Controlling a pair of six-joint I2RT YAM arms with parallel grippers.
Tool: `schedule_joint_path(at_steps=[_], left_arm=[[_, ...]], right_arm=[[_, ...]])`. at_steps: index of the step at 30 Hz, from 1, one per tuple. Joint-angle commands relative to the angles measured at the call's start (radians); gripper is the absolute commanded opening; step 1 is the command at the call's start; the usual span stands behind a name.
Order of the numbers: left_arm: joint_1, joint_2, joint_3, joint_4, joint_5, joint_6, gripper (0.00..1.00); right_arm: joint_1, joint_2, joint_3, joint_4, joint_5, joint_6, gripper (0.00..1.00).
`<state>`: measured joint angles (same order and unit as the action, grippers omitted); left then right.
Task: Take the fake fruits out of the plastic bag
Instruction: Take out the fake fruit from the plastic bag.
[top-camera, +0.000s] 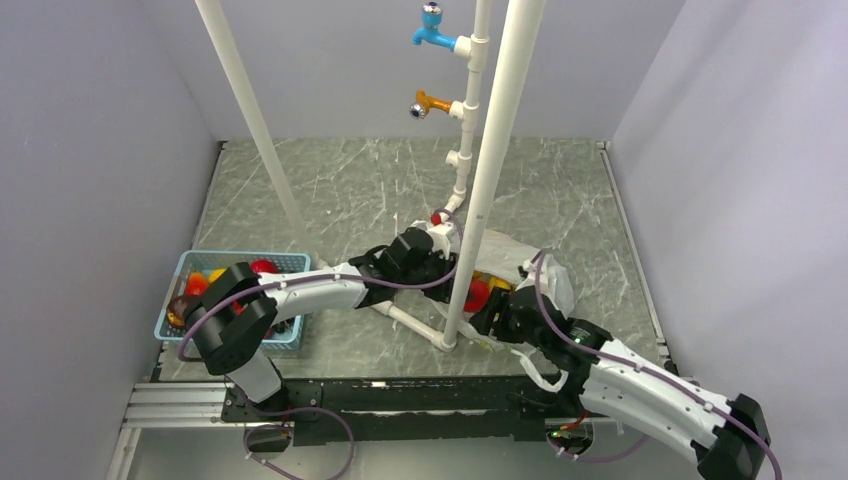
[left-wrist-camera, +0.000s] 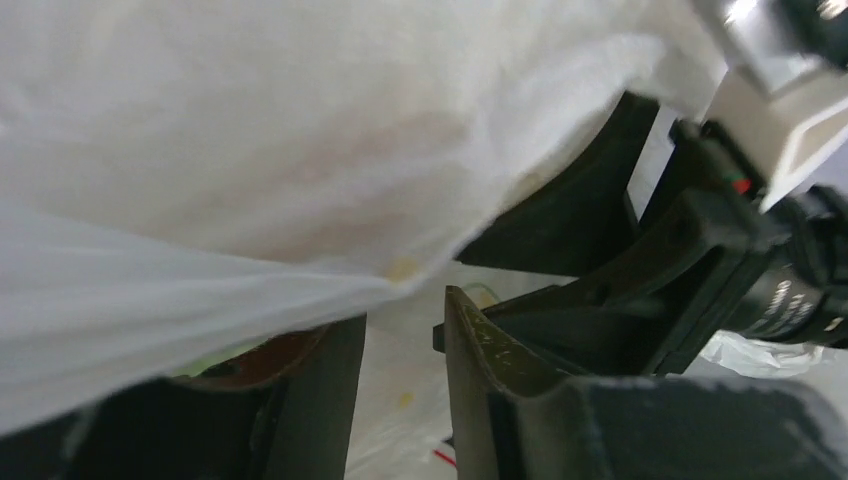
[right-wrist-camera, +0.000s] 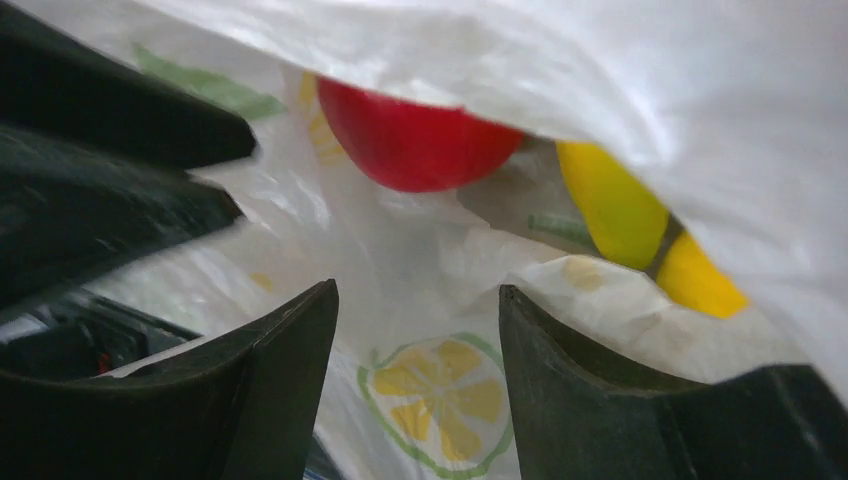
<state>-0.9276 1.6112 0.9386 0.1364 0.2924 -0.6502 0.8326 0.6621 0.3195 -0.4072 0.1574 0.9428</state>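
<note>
Top cam evenly lit, sharp, soft shadows. Wrist cams blurry close-up; plastic bag (left-wrist-camera: 250, 130) overexposed.

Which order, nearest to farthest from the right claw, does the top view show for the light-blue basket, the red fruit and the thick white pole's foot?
1. The red fruit, inside the plastic bag, just beside the right claw.
2. The foot of the thick white pole, a little to its left.
3. The light-blue basket, far to the left.

Overhead view from behind, both wrist views close on plastic bag (left-wrist-camera: 300, 150)
</note>
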Motion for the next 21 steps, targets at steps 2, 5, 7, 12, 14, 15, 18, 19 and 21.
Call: schedule_joint_path(at_steps=[2,5,7,12,14,15,18,19,21], left_arm=[[-0.048,0.013,0.092,-0.026,-0.049,0.083,0.46],[-0.050,0.069,0.141,-0.049,-0.083,0.096,0.54],[-0.051,0.100,0.168,-0.059,-0.116,0.093,0.59],[-0.066,0.164,0.242,-0.120,-0.203,0.122,0.70],[-0.080,0.184,0.268,-0.147,-0.245,0.152,0.74],[-0.086,0.196,0.286,-0.174,-0.261,0.171,0.75],[-0.116,0.230,0.327,-0.234,-0.333,0.203,0.77],[-0.126,0.237,0.331,-0.248,-0.366,0.206,0.80],[-0.141,0.242,0.327,-0.257,-0.415,0.210,0.83]], right_arm=[[0.004,-0.115,0.122,-0.201,0.256,0.101,0.63],[0.002,-0.143,0.158,-0.293,0.342,0.179,0.56],[0.003,-0.157,0.158,-0.309,0.343,0.181,0.37],[0.003,-0.165,0.145,-0.271,0.306,0.127,0.36],[0.003,-0.157,0.153,-0.266,0.289,0.105,0.35],[0.003,-0.153,0.157,-0.266,0.282,0.096,0.35],[0.005,-0.154,0.152,-0.260,0.272,0.074,0.35],[0.003,-0.154,0.148,-0.252,0.270,0.066,0.35],[0.002,-0.156,0.138,-0.232,0.259,0.050,0.35]])
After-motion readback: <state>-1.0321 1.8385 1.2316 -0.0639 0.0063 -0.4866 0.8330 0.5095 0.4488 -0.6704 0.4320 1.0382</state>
